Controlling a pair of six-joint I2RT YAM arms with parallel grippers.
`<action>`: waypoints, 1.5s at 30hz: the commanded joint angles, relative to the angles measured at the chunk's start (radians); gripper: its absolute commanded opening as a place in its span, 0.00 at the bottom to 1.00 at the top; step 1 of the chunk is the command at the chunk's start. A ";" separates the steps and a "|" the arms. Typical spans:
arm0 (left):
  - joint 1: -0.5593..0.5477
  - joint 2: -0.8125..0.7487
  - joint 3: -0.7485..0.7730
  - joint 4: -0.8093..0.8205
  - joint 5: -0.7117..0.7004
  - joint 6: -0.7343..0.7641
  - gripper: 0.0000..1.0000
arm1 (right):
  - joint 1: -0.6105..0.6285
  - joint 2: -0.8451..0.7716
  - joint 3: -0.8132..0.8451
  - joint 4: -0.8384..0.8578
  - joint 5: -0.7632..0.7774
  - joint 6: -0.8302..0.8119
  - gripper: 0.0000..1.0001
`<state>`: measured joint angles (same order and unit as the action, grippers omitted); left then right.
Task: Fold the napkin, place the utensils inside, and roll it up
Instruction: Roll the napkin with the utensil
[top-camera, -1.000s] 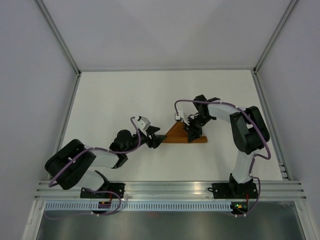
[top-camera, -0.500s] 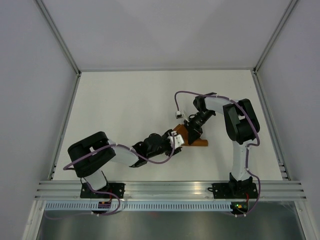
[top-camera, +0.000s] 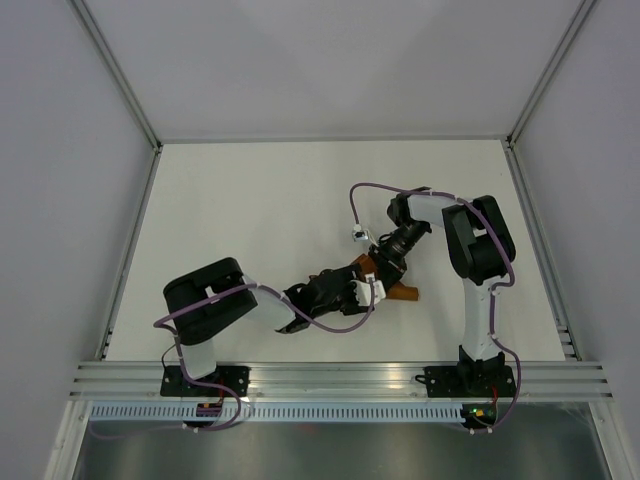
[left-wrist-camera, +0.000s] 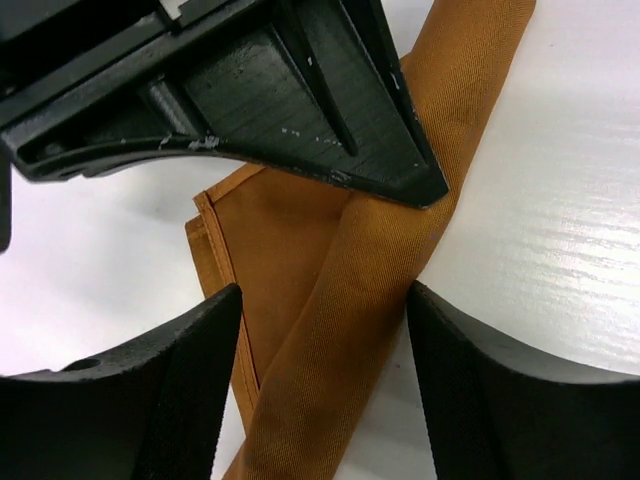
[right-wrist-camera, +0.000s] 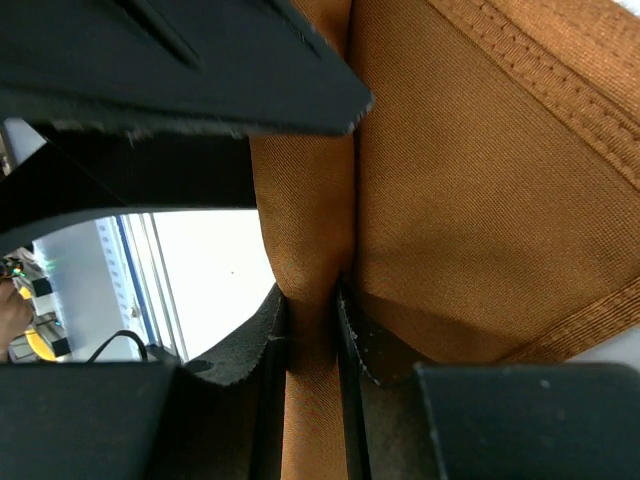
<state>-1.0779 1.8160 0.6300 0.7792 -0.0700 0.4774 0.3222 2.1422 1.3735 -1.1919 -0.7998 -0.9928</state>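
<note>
The left claw was found released, its fingers spread to either side of a folded band of the napkin. Bare tabletop was seen between the band and one finger. The napkin was observed only partly rolled near the middle of the tabletop, towards the near edge, partly covered by both claws. The right claw was found clenched on a fold of the napkin, the cloth being pinched between its pads.
</note>
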 joint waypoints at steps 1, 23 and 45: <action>-0.008 0.038 0.045 -0.075 0.009 0.066 0.71 | -0.003 0.077 -0.014 0.118 0.186 -0.052 0.00; 0.039 0.143 0.215 -0.461 0.372 -0.146 0.02 | -0.025 -0.121 -0.080 0.235 0.180 0.066 0.53; 0.177 0.255 0.382 -0.735 0.637 -0.287 0.02 | -0.094 -0.869 -0.622 0.902 0.358 0.321 0.61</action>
<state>-0.9142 1.9846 1.0405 0.2867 0.5182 0.2634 0.2245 1.3560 0.8051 -0.3794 -0.4480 -0.6621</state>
